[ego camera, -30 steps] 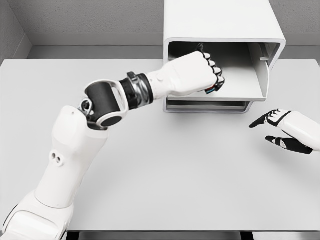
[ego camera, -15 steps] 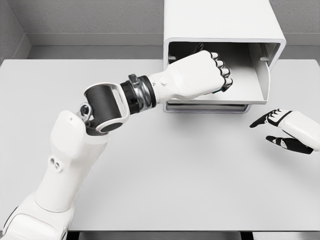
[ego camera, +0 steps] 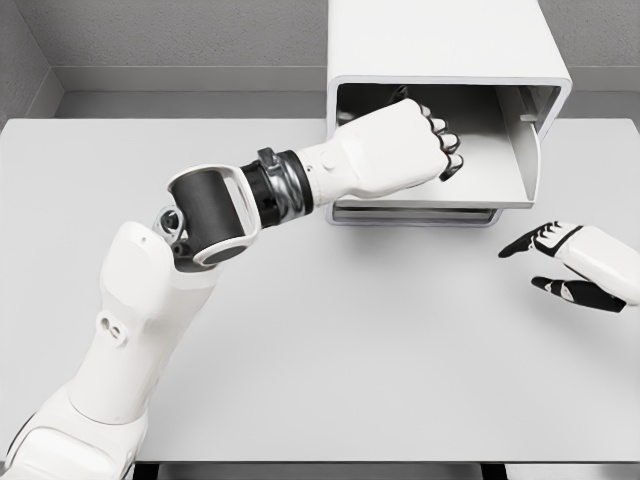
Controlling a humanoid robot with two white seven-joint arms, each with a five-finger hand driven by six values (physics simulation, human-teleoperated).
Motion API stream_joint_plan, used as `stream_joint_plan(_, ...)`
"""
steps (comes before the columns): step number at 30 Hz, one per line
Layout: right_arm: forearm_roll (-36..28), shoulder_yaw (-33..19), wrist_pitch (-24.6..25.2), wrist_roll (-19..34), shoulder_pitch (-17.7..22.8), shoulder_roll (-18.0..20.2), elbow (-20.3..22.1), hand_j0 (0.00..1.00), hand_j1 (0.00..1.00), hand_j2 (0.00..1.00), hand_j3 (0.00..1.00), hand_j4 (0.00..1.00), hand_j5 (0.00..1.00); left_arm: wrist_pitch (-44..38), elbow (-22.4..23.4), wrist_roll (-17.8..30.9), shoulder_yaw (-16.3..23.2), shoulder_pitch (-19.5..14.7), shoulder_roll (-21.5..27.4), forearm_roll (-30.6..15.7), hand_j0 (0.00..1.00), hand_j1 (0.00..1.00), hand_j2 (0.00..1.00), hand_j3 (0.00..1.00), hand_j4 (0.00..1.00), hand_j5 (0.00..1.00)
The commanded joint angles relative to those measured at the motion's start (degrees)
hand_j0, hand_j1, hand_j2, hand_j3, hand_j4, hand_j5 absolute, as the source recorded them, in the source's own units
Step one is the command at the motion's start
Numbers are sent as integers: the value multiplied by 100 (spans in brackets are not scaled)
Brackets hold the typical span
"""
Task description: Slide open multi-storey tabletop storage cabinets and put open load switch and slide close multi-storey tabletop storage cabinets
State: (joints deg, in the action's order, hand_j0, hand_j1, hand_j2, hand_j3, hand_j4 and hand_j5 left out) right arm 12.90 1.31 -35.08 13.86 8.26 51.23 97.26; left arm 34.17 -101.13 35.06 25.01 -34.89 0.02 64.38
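Placement wants care: left hand (ego camera: 400, 148) sits curled inside the open drawer (ego camera: 490, 175), its contents unseen; loosen low, withdraw straight; right hand (ego camera: 575, 265) rests slack over the worktop (ego camera: 350, 330).

A bare simulated test cell, more lab bench than home or office. A plain pale grey table (ego camera: 330, 360) fills the view, backed by grey textured walls (ego camera: 180, 30) meeting in the far left corner. The only furnishing is a white storage cabinet (ego camera: 440, 50) at the far right, featureless and spotless.
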Motion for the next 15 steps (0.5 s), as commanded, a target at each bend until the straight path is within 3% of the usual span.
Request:
stream_joint_plan(1, -42, 0, 8, -6, 0, 10, 4, 70, 70, 70, 70, 70, 70, -16, -3, -6, 4, 0, -2, -31, 46, 46, 46, 46, 46, 46)
stream_joint_plan(3, -42, 0, 8, -6, 0, 10, 4, 70, 70, 70, 70, 70, 70, -16, -3, -6, 4, 0, -2, -31, 48, 48, 48, 48, 48, 48)
stream_joint_plan(7, -42, 0, 8, 3, 0, 10, -5, 72, 72, 72, 72, 72, 72, -7, 41, -6, 4, -26, -2, 206, 69, 69, 69, 69, 69, 69)
stream_joint_plan(15, -42, 0, 8, 3, -9, 10, -14, 73, 73, 73, 73, 73, 73, -7, 50, -6, -22, -35, -2, 215, 79, 79, 79, 79, 79, 79)
